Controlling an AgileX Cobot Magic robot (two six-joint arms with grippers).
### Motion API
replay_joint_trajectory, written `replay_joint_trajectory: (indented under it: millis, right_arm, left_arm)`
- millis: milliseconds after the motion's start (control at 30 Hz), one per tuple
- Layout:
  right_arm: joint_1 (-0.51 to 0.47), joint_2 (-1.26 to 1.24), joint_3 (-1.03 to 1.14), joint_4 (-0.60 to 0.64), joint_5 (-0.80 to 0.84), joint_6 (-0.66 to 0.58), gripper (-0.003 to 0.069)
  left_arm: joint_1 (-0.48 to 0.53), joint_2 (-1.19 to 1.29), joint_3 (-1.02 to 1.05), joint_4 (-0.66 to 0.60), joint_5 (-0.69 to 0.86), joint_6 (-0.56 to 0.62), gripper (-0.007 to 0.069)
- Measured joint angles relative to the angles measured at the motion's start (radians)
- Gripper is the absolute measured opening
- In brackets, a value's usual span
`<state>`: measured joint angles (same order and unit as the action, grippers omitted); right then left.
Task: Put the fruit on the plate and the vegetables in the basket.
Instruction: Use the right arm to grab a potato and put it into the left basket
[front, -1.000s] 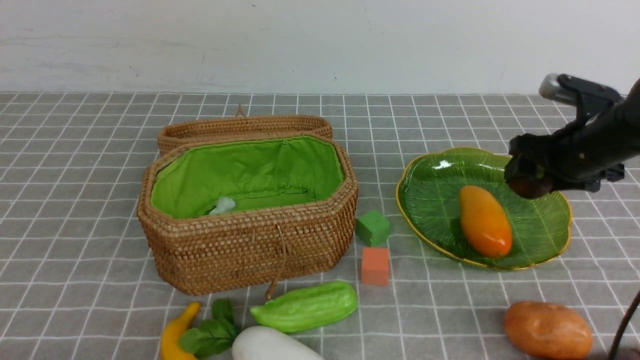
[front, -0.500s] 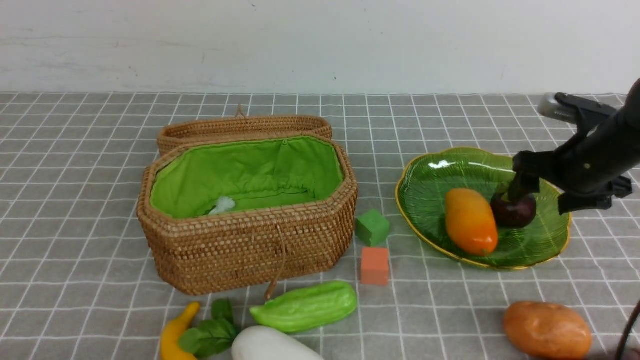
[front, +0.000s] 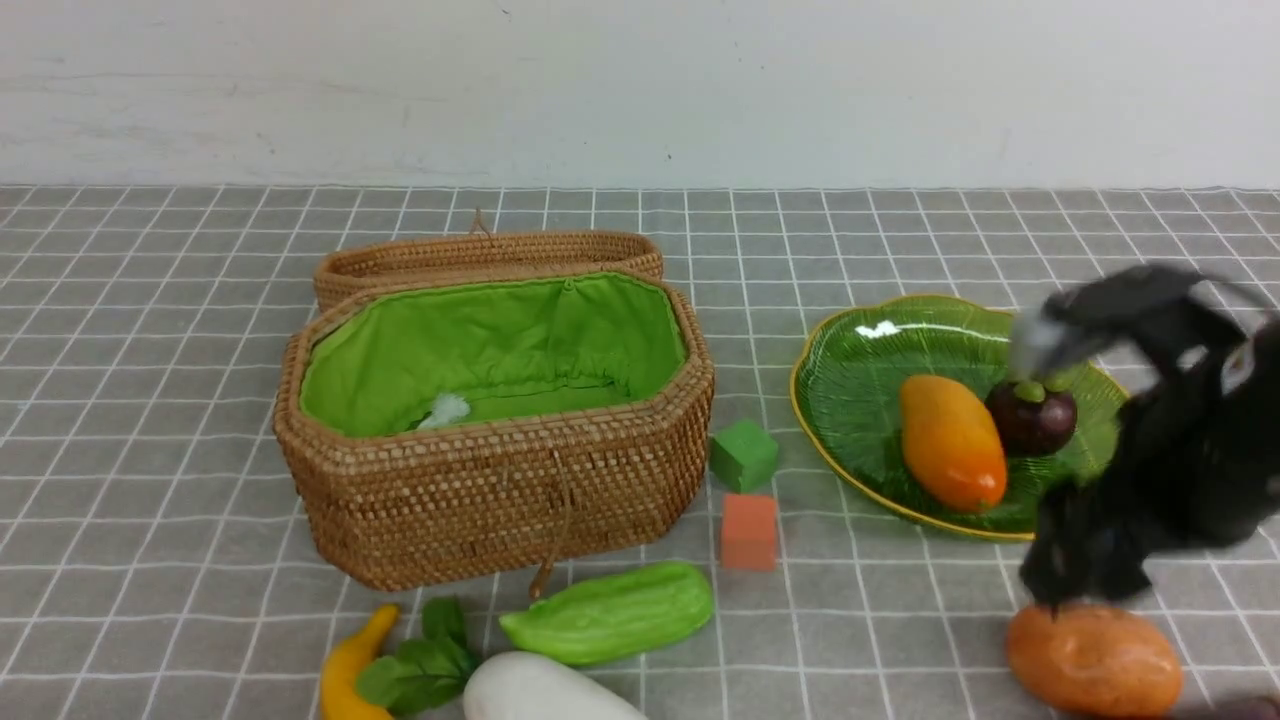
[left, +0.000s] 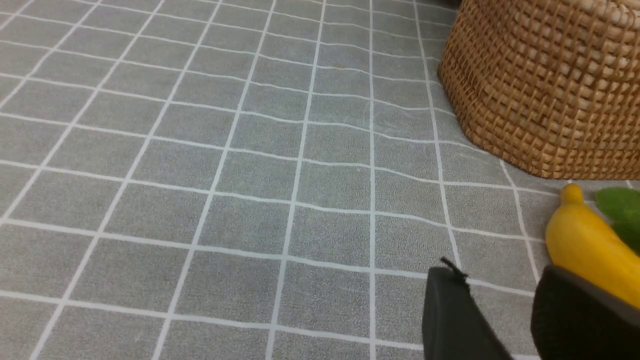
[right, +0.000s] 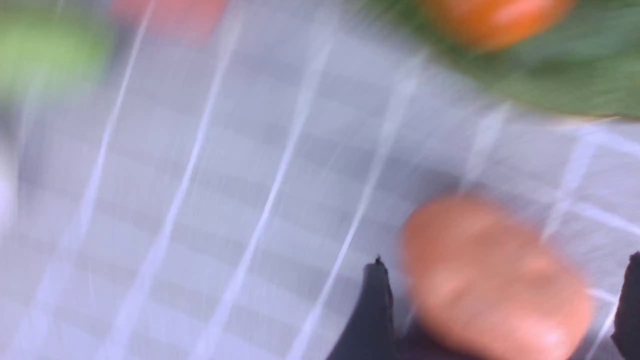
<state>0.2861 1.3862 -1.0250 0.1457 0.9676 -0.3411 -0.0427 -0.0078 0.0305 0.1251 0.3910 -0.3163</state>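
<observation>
On the green plate (front: 860, 350) lie the orange-yellow mango (front: 952, 440) and the dark-purple mangosteen (front: 1032, 415), side by side. My right gripper (front: 1080, 580), motion-blurred, hangs just over the orange-brown potato (front: 1093, 660) near the plate's front. Up close it stands open (right: 505, 260), its fingers wide on either side of the potato (right: 495, 280). The basket (front: 495, 420) is open, green-lined. In front of it lie the banana (front: 350, 665), radish (front: 540, 690) and gourd (front: 610, 612). My left gripper (left: 497, 280) is open over bare cloth beside the banana (left: 585, 250).
The wicker lid (front: 488, 255) leans behind the basket. A green cube (front: 744, 455) and an orange cube (front: 750, 532) sit between basket and plate. The radish's leaves (front: 415, 665) lie against the banana. A dark purplish piece (front: 1240, 708) shows at the front right edge.
My right gripper let the mangosteen go onto the plate beside the mango, nudging the mango slightly, then swung toward the near side and down over the potato.
</observation>
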Motion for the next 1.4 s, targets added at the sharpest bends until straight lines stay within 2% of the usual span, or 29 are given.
replay_joint_trajectory:
  millis: [100, 200, 367, 633, 733, 833, 1200, 1400]
  right_arm:
    - [0.139, -0.023, 0.044, -0.166, 0.004, -0.027, 0.0592]
    - [0.174, -0.01, 0.052, -0.261, -0.021, 0.019, 0.0592]
    - [0.179, 0.077, 0.052, -0.361, -0.06, 0.093, 0.0592]
    - [0.177, 0.241, 0.064, -0.401, -0.088, 0.099, 0.0587]
    - [0.159, 0.263, 0.063, -0.431, -0.109, 0.1, 0.0535]
    - [0.139, 0.264, 0.055, -0.43, -0.097, 0.1, 0.0507]
    - [0.112, 0.254, -0.096, -0.403, -0.054, 0.081, 0.0508]
    - [0.121, 0.246, -0.279, -0.165, -0.029, -0.076, 0.0508]
  left_arm:
    - [0.0, 0.0, 0.0, 0.0, 0.0, 0.0, 0.0239]
    - [0.0, 0.0, 0.0, 0.0, 0.0, 0.0, 0.0239]
    - [0.0, 0.0, 0.0, 0.0, 0.0, 0.0, 0.0239]
    - [0.0, 0.0, 0.0, 0.0, 0.0, 0.0, 0.0239]
    - [0.0, 0.0, 0.0, 0.0, 0.0, 0.0, 0.0239]
    - [0.0, 0.0, 0.0, 0.0, 0.0, 0.0, 0.0239]
    - [0.0, 0.0, 0.0, 0.0, 0.0, 0.0, 0.0239]
    - [0.0, 0.0, 0.0, 0.0, 0.0, 0.0, 0.0239]
